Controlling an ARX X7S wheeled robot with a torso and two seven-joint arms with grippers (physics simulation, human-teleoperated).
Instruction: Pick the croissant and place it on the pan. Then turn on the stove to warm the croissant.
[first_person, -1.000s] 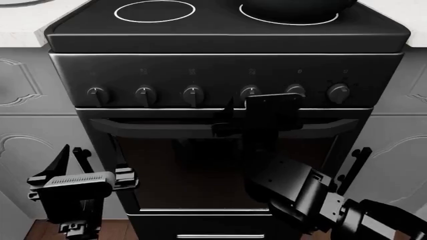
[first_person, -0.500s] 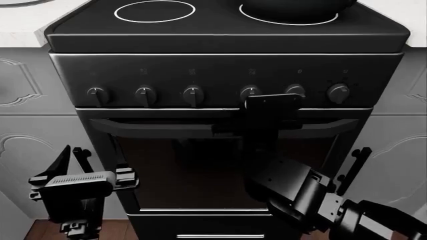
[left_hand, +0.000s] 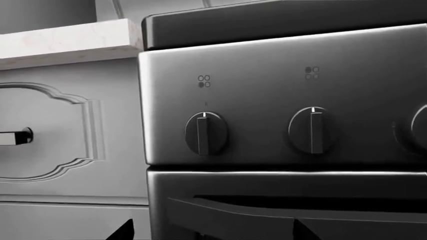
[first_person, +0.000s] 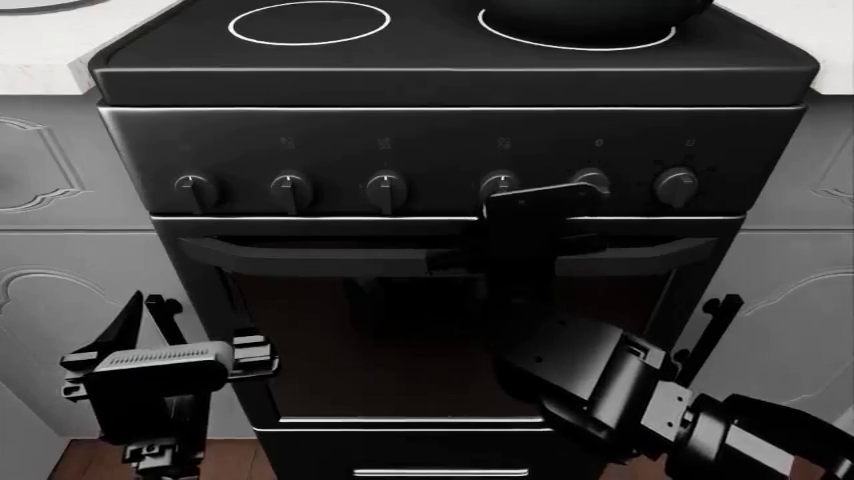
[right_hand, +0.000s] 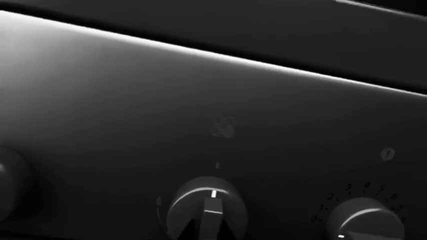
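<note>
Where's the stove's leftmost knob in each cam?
Left wrist: the small round black leftmost knob is nearest the panel edge beside the white cabinet door, its pointer upright.
Head: it is at the far left of the knob row.
Right wrist: not in it.
Shared landmark: the black stove's dark front control panel.

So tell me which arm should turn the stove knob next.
Right. Its end effector is raised against the stove's control panel, with a knob close ahead in the right wrist view. The left end effector hangs low, beside the oven door.
</note>
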